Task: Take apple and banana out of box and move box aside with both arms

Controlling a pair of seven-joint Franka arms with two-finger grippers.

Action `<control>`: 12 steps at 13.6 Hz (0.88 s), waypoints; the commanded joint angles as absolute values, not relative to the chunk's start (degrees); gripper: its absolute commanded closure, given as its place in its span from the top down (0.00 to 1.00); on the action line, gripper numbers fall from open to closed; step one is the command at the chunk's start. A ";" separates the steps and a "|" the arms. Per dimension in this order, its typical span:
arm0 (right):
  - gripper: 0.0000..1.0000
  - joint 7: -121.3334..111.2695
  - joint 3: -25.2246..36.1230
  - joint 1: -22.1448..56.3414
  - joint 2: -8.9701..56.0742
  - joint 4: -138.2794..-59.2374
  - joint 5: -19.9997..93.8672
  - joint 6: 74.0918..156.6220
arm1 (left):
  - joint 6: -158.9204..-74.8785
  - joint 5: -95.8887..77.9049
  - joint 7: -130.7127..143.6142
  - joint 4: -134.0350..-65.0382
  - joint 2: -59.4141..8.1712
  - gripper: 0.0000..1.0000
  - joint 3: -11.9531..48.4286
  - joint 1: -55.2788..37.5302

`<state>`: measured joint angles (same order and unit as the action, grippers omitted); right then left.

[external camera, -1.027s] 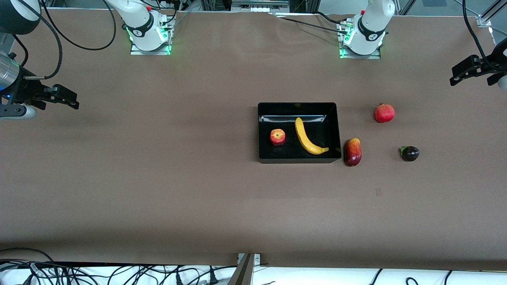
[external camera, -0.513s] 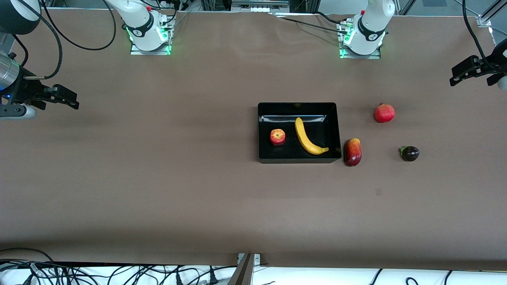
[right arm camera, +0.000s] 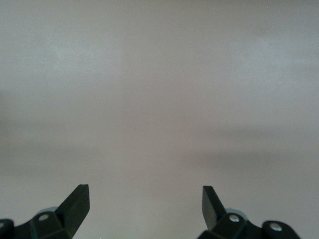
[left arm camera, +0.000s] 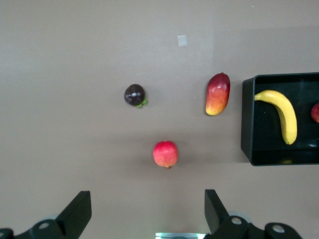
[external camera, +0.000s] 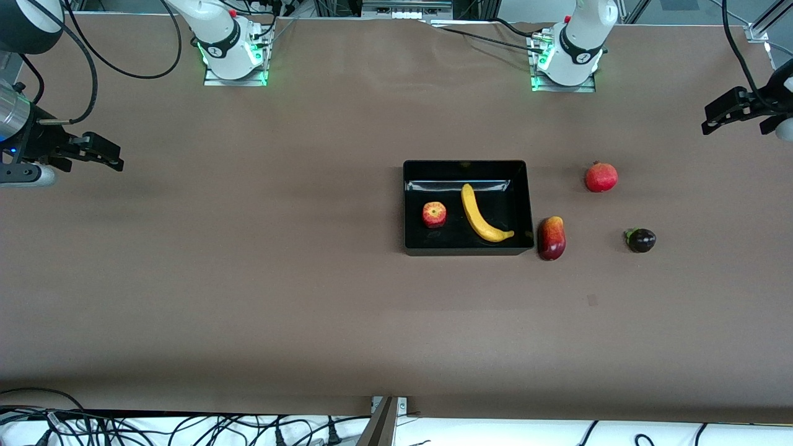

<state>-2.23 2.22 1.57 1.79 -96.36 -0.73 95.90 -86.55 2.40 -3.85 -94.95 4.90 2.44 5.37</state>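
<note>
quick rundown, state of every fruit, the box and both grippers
box: upright on the table, holding two fruits
banana: lying in the box
apple: in the box, beside the banana
mango: on the table, right beside the box wall
pomegranate: on the table, outside the box
purple fruit: on the table, outside the box
left gripper: open, empty, above the table
right gripper: open, empty, over bare table

Left gripper (left arm camera: 144, 214), fingers spread wide, empty, over brown table (left arm camera: 75, 50) with fruits and box. Pomegranate (left arm camera: 165, 154), dark purple fruit (left arm camera: 134, 94) and mango (left arm camera: 218, 93) lie apart on table, mango just beside black box (left arm camera: 247, 119). Banana (left arm camera: 281, 113) in box; apple (left arm camera: 315, 112) partly visible.
</note>
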 commanded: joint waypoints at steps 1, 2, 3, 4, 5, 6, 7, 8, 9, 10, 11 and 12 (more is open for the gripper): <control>1.00 -2.20 2.29 1.58 1.67 -96.15 -1.41 96.06 | -85.78 1.32 -1.78 -95.53 4.57 1.00 2.81 1.34; 1.00 -2.28 2.29 1.58 1.67 -96.15 -1.41 96.06 | -85.96 1.32 1.29 -97.19 4.74 1.00 2.90 -0.86; 1.00 -2.11 2.29 1.58 1.67 -96.15 -1.32 96.06 | -86.39 1.23 4.10 -98.43 4.75 1.00 4.12 -2.44; 1.00 -1.94 2.29 1.67 1.58 -96.07 -1.49 96.06 | -87.53 1.32 7.35 -99.74 4.66 1.00 6.92 -2.90; 1.00 -1.85 2.29 1.67 1.58 -96.06 -1.58 96.06 | -89.54 1.32 10.34 -101.50 4.57 1.00 9.73 -2.90; 1.00 -1.76 2.29 1.58 1.67 -96.15 -1.50 96.06 | -92.17 1.23 12.37 -103.78 4.57 1.00 11.84 -2.90; 1.00 -1.84 2.89 1.50 1.67 -96.15 -1.32 95.98 | -95.16 1.23 13.87 -106.15 4.57 1.00 13.87 -3.07; 1.00 -1.85 2.90 1.67 1.67 -96.15 -1.58 95.98 | -98.06 0.27 14.93 -107.65 3.87 1.00 15.19 -3.95; 1.00 -1.76 2.90 1.67 1.67 -96.15 -1.58 96.06 | -100.35 -1.13 16.25 -108.36 2.21 1.00 15.38 -5.09; 1.00 -1.84 2.90 1.67 1.67 -96.15 -1.23 95.98 | -102.46 -2.36 17.22 -108.54 0.54 1.00 15.38 -5.53; 1.00 -1.85 2.99 1.67 1.76 -96.15 -1.32 96.06 | -104.74 -3.42 17.49 -108.72 -1.04 1.00 15.38 -6.15; 1.00 -1.85 2.99 1.58 1.76 -96.15 -1.32 96.06 | -107.72 -4.38 17.66 -109.16 -3.06 1.00 15.38 -7.28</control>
